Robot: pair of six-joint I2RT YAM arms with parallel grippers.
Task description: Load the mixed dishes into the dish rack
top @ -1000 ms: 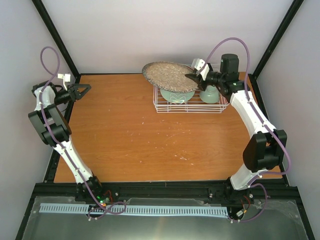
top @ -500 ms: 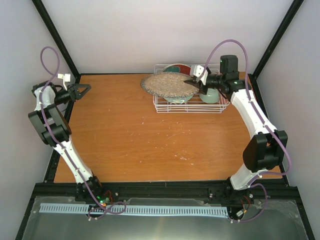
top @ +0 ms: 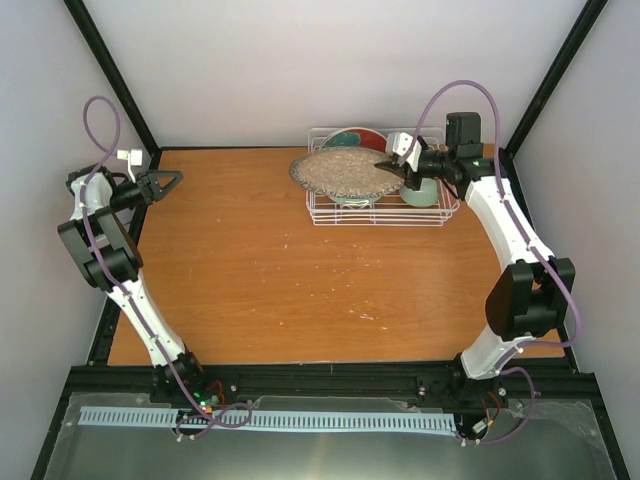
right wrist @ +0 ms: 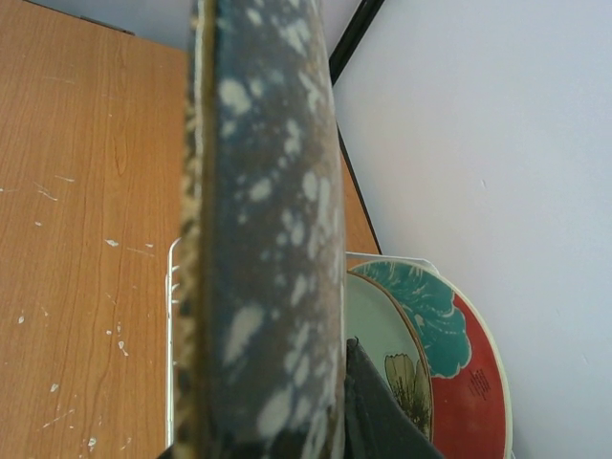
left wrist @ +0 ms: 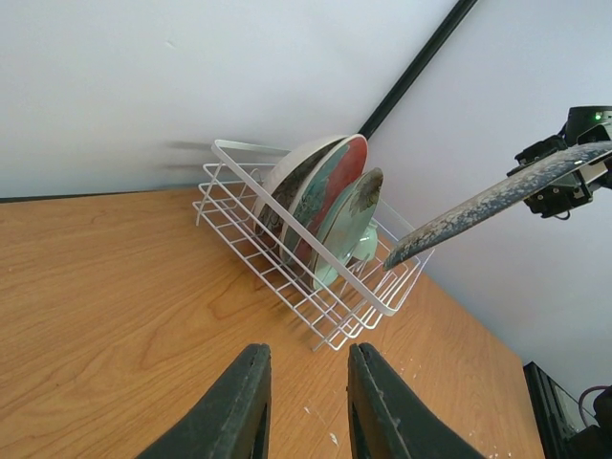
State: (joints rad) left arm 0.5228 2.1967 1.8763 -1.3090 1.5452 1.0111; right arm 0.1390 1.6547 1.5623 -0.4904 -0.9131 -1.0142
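Observation:
The white wire dish rack (top: 378,221) stands at the table's back right. My right gripper (top: 386,164) is shut on the rim of the large speckled plate (top: 345,172) and holds it tilted just above the rack's left half. The red-rimmed plate (top: 366,137) stands upright at the rack's back, with the pale teal plate (right wrist: 381,337) in front of it. The pale green cup (top: 421,192) sits at the rack's right end. In the right wrist view the speckled plate (right wrist: 258,239) is edge-on beside one finger (right wrist: 378,416). My left gripper (top: 170,180) is open and empty at the far left.
The left wrist view shows the rack (left wrist: 287,206) from the side, the plates leaning in it, and the speckled plate (left wrist: 488,201) hovering over its near end. Black frame posts stand at the back corners, with white walls close behind the rack.
My right gripper has lowered the speckled plate toward the rack and shifted it slightly right, uncovering the red-rimmed plate behind. The left arm has not moved.

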